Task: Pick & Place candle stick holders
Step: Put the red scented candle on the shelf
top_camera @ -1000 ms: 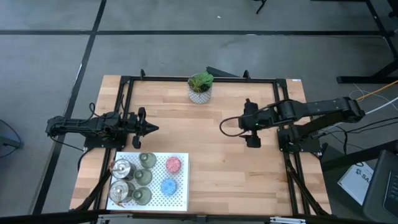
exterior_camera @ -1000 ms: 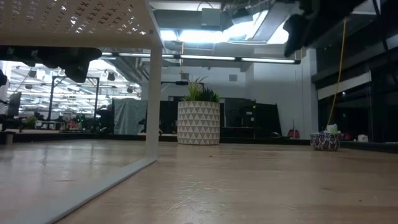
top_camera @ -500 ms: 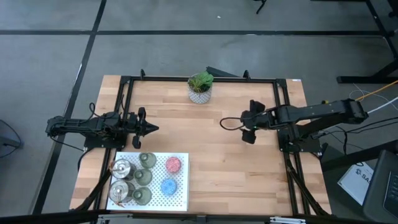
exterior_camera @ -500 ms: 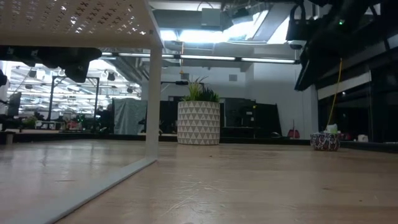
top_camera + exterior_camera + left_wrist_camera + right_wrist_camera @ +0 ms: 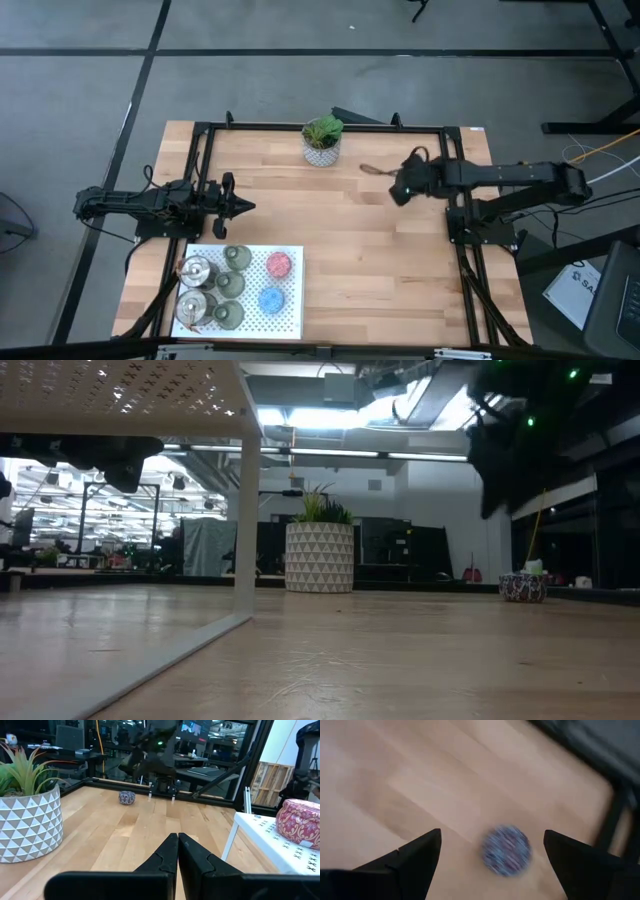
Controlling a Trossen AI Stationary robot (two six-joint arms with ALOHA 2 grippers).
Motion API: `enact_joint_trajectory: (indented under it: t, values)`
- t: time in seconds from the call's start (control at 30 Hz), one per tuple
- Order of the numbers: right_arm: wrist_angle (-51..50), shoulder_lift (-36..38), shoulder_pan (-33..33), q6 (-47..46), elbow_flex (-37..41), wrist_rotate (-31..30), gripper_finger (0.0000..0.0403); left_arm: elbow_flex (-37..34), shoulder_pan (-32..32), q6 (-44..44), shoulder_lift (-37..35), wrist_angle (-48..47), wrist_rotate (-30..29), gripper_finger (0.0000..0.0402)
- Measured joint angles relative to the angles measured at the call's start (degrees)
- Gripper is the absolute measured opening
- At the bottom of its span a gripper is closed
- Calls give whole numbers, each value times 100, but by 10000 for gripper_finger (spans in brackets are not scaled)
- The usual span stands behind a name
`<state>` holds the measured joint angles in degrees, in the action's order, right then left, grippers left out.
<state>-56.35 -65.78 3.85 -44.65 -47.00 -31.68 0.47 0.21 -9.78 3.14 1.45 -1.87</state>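
A: Where is the speckled purple holder [image 5: 505,849]? From above I cannot find it.

B: The right wrist view shows it, blurred, lying on the wooden table [image 5: 330,240] in front of the right gripper [image 5: 490,851], between the two spread fingers but not touching them. The left wrist view shows it too [image 5: 127,797], on the far side of the table under the right arm. In the low view it sits at the right edge [image 5: 523,587].

A: And the gripper, does it hold something?

B: No, it is wide open and empty. One second ago it was nearer the table's middle; now it has moved toward the far right part [image 5: 402,187].

A: The other holders?

B: Seven stand on the white perforated tray [image 5: 292,318]: silver, olive-grey, pink [image 5: 278,264] and blue [image 5: 271,299]. The left gripper [image 5: 243,207] waits beside the tray, fingers pressed together, holding nothing.
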Motion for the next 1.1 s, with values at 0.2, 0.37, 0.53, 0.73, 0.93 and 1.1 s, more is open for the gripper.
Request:
enact_joint_trajectory:
  t: [0.2, 0.37, 0.53, 0.73, 0.93, 1.1]
  values:
    - [-567, 0, 1368, 82, 2, 1096, 355, 2, 0, 1, 0, 0, 0, 6]
    - [-123, -93, 2215, 821, 2, 1752, 355, 2, 0, 1, 0, 0, 0, 6]
    - [-61, -353, 2625, 1026, 2, 2124, 355, 0, 0, 1, 0, 0, 0, 6]
    - [82, -764, 2691, 1153, 161, 2355, 355, 0, 0, 0, 0, 0, 0, 6]
    - [931, -883, 2702, 1771, 820, 2710, 355, 0, 0, 1, 0, 0, 0, 6]
    - [1282, -883, 2802, 1739, 1053, 2442, 355, 0, 0, 1, 0, 0, 0, 6]
